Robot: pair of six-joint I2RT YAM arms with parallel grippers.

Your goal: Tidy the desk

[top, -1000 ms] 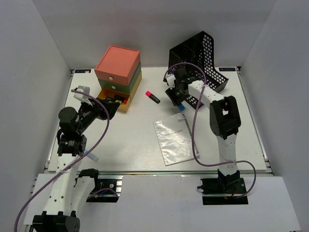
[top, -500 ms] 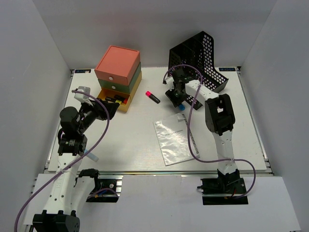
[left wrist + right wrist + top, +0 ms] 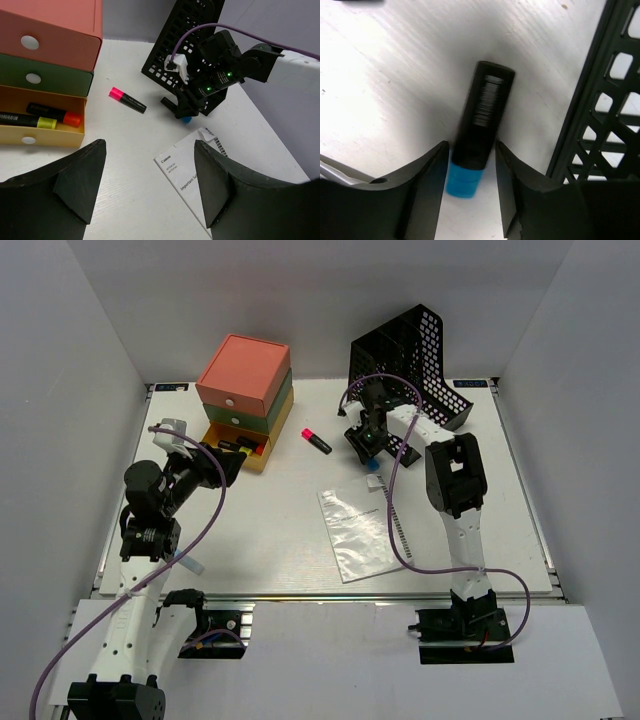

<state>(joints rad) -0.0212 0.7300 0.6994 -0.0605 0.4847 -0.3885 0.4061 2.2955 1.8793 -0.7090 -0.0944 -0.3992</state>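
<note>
**Right gripper [image 3: 366,443] astride one blue-capped marker [image 3: 479,120] on the desk [image 3: 250,530]**

Its jaws stand narrowly apart around the marker's capped end; whether they pinch it cannot be told. Left gripper [image 3: 149,145] hangs wide open, empty. Four markers in all: this one, a pink-capped marker [image 3: 317,441] lying loose, and two in the open yellow drawer [image 3: 30,137]. One file holder [image 3: 410,360], one bagged leaflet [image 3: 355,530]. Flat and white, the desk lies beneath both grippers, with a metal rail along its near edge.

"Canon" is printed on the bagged leaflet [image 3: 200,170] lying mid-desk [image 3: 125,165]. Beneath it "Important S…" is legible, the rest is hidden. Barcode sticker [image 3: 220,145] at its far corner: digits unreadable. Marker [image 3: 481,125] label is blurred, unreadable.
</note>
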